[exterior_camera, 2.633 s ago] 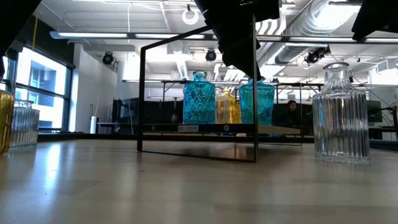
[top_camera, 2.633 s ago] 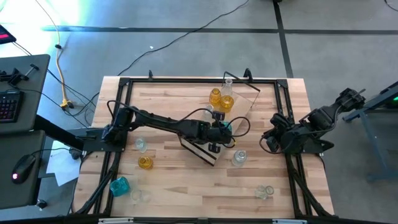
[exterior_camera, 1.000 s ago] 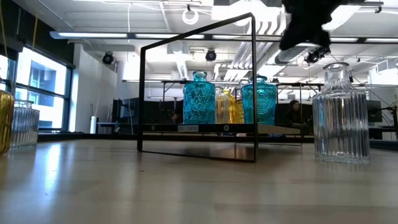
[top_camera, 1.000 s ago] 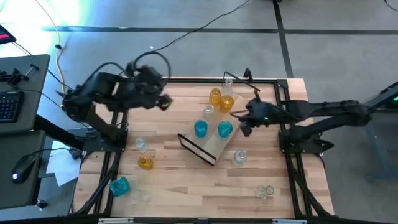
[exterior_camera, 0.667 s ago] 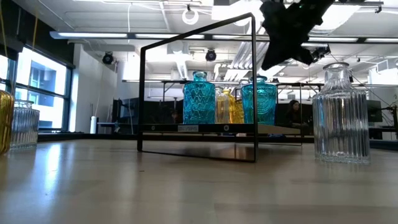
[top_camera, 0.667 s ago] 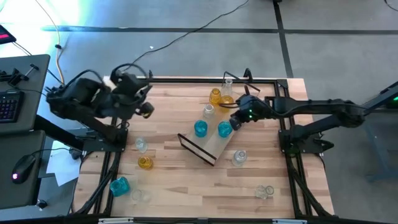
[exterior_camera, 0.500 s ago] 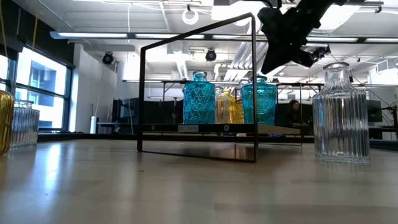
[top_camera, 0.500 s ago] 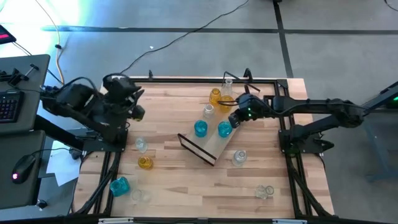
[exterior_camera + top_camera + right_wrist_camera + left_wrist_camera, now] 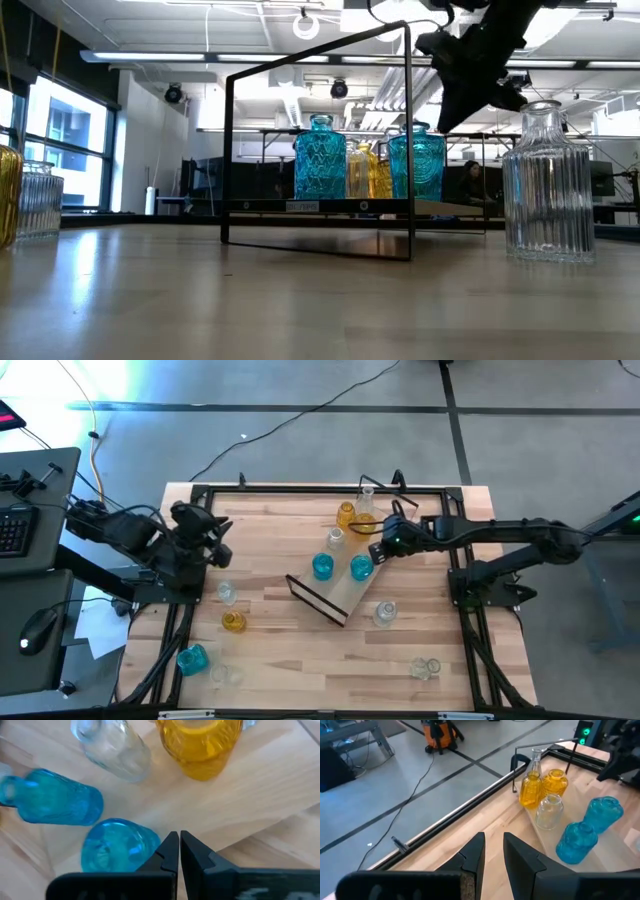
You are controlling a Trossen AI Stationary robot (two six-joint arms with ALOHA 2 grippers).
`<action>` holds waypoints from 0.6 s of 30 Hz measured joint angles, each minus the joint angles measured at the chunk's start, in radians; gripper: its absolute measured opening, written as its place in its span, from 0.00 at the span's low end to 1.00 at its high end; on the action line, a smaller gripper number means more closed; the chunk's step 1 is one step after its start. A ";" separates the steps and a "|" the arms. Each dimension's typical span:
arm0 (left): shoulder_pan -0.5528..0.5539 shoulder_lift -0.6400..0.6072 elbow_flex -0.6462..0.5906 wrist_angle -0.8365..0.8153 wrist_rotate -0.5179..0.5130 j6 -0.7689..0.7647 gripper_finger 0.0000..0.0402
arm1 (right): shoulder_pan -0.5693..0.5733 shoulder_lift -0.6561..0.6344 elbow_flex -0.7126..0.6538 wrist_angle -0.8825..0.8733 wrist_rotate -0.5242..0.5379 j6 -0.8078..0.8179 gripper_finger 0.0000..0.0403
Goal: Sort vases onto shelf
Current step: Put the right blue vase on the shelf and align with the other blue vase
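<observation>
Teal vase (image 9: 118, 845) on shelf (image 9: 240, 815), just beside nearly closed right jaws

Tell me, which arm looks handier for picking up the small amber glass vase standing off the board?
Probably the left. Its gripper waits at the table's left side, near the small amber glass vase. The right gripper hovers over the light-wood shelf board, farther away.
</observation>
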 joint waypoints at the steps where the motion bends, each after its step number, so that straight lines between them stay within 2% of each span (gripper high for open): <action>1: 0.000 0.000 -0.006 0.006 -0.004 0.000 0.15 | 0.003 0.013 0.000 -0.004 0.000 0.007 0.00; 8: 0.000 0.000 -0.025 0.007 -0.004 0.009 0.15 | 0.011 0.138 0.000 0.001 -0.002 0.025 0.00; 18: -0.024 -0.025 -0.025 0.007 0.019 0.014 0.15 | 0.011 0.210 0.000 0.084 -0.065 0.041 0.00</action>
